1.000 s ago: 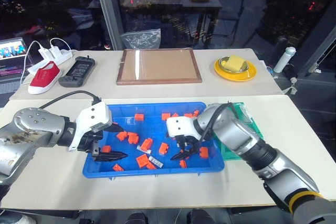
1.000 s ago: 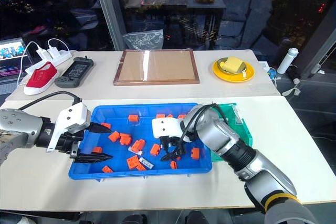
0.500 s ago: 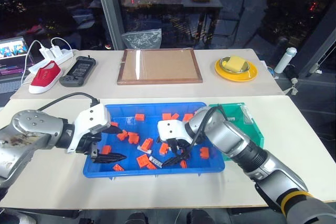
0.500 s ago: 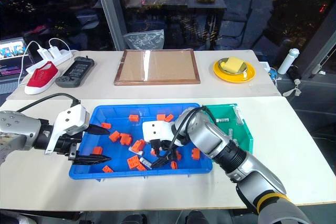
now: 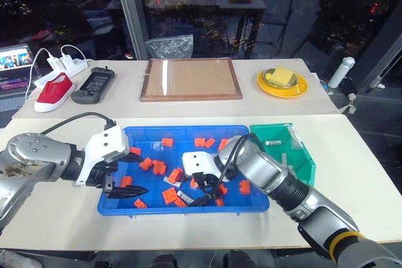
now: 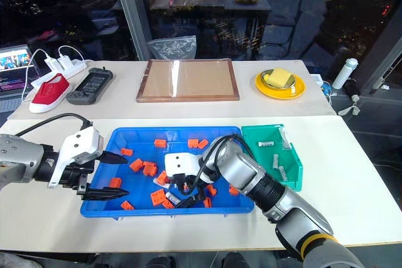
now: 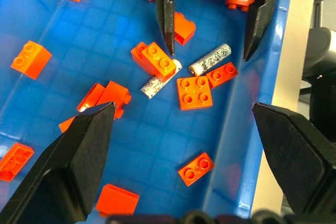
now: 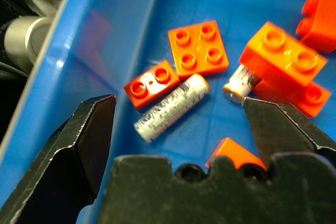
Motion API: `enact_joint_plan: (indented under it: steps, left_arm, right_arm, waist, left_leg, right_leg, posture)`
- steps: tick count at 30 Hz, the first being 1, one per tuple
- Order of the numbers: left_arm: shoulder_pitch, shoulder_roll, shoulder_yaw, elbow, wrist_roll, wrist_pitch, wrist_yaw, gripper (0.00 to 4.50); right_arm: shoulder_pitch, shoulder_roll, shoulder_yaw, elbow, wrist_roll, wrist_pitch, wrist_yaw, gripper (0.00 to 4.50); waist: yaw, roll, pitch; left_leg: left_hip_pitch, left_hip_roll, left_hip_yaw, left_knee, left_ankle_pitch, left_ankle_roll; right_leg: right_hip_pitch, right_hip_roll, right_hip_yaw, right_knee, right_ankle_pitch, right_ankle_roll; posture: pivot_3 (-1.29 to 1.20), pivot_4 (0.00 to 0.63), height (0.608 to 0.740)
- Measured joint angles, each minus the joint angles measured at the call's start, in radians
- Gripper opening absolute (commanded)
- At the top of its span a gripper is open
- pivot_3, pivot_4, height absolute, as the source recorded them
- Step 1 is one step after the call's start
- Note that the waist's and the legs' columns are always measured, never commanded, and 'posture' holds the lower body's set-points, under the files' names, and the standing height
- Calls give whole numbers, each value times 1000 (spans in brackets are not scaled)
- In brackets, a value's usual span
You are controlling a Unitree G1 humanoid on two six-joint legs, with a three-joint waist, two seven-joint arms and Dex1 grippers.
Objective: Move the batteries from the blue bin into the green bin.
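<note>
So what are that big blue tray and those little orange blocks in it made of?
The blue tray looks like moulded plastic: glossy, with a faint grid on its floor and soft reflections. The orange blocks also look like hard plastic, smooth and slightly shiny, with round studs on top like toy building bricks.

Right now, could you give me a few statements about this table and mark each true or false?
1. Two batteries lie in the blue bin among orange blocks. True.
2. The right gripper is clamped on a battery. False: its fingers stand open on either side of one, not touching it.
3. The green bin already holds batteries. True.
4. The left gripper carries an orange block. False: it is open and holds nothing.
5. The green bin sits left of the blue bin. False: it sits at its right end.
</note>
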Motion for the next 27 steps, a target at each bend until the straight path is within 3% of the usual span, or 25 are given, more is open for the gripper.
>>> enact_joint_plan:
  steps: [10, 18, 27]
  left_arm:
    - [14, 5, 18, -1, -3, 1, 10, 4500]
    - [14, 5, 18, 0, -2, -1, 10, 4500]
    - [-26, 2, 2, 3, -3, -4, 9, 4500]
  right_arm:
    - [-12, 14, -10, 75, -32, -100, -27, 401]
    - [-12, -7, -21, 76, -30, -118, -26, 276]
    - [-20, -264, -203, -203, 156, -21, 166, 276]
  waist:
    - [0, 0, 0]
    - [2, 0, 0]
    - [3, 0, 0]
  left_leg:
    - [1, 0, 0, 0, 0, 0]
    - [1, 0, 0, 0, 0, 0]
    - [0, 1, 0, 0, 0, 0]
  right_leg:
    - [1, 0, 0, 0, 0, 0]
    - [0, 0, 0, 0, 0, 0]
    - [0, 1, 0, -1, 0, 0]
  posture:
    - [0, 150, 740]
    - [0, 150, 740]
    - [0, 150, 740]
